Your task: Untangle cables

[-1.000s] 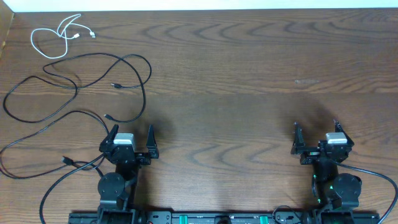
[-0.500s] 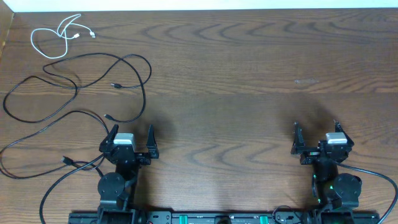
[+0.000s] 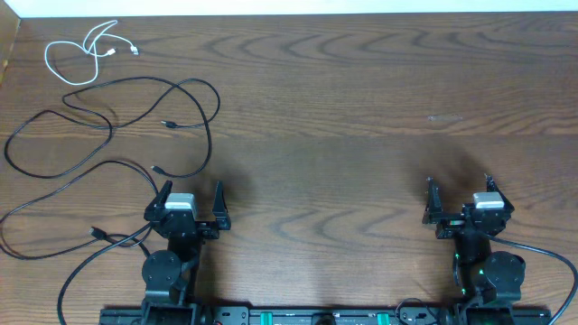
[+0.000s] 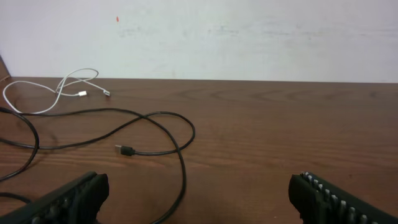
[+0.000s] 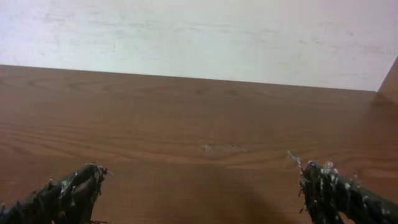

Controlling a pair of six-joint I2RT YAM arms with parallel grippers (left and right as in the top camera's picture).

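White cable [image 3: 93,52] at 10 o'clock; black cables [image 3: 168,124] sprawled 9 o'clock. Left gripper [image 3: 192,188], right gripper [image 3: 459,182] spread wide, empty.

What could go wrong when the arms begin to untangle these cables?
The black cables cross in loops, so pulling one plug may tighten a knot. One of them lies close to the left claw and could snag it. The right claw sits far from every cable; reaching may be hard.

overhead: top-down, far | wrists: low, forward | shared: table [image 3: 361,135]
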